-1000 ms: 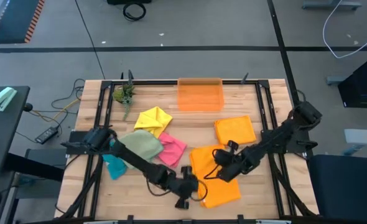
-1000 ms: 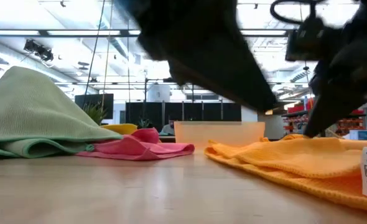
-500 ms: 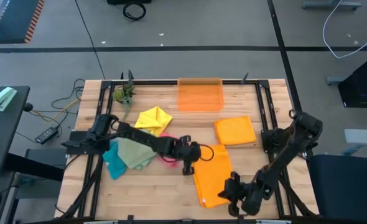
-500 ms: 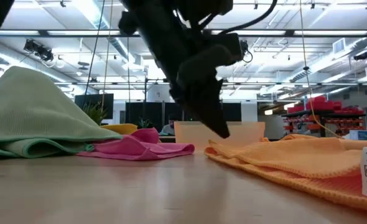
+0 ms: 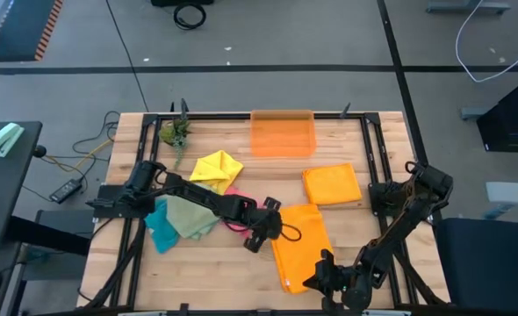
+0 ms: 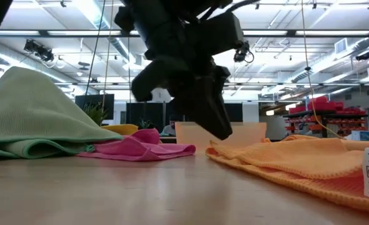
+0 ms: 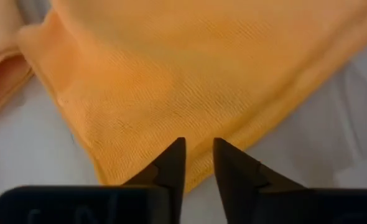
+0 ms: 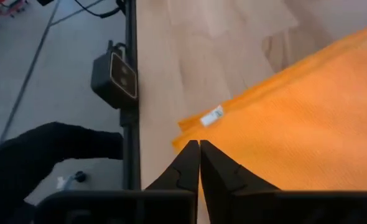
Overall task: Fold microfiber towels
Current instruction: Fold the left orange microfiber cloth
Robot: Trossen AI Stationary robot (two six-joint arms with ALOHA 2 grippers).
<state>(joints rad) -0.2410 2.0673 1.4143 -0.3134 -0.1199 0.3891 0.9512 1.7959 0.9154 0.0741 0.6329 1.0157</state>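
Observation:
An orange microfiber towel [image 5: 305, 246] lies folded and flat at the table's near middle; its white tag [image 8: 211, 116] sits at a near corner. My left gripper [image 7: 199, 160] stands open over the towel's left edge [image 7: 171, 118], and whether it touches I cannot tell. In the low view the left gripper [image 6: 217, 128] hangs just left of the cloth. My right gripper [image 8: 199, 147] is shut at the towel's near edge. A second folded orange towel [image 5: 332, 184] lies farther back. Yellow [image 5: 217, 167], pink [image 5: 239, 209], green [image 5: 189, 215] and teal [image 5: 160, 235] towels are heaped at the left. My right gripper has its shut fingertips above the orange towel's near edge [image 8: 193, 134], beside the tagged corner. It comes slanting down from the table's near right. The towel lies flat on the table.
A translucent orange bin [image 5: 283, 133] stands at the far middle and a small plant [image 5: 173, 132] at the far left. A black frame rail [image 5: 375, 175] runs along the table's sides. Bare wood shows along the near left.
My left gripper went from the near edge toward the far side along the towel's left edge, rolled, then opened and let go. My right gripper went toward the near edge. The orange towel, flat before, still lies as a flat, long rectangle.

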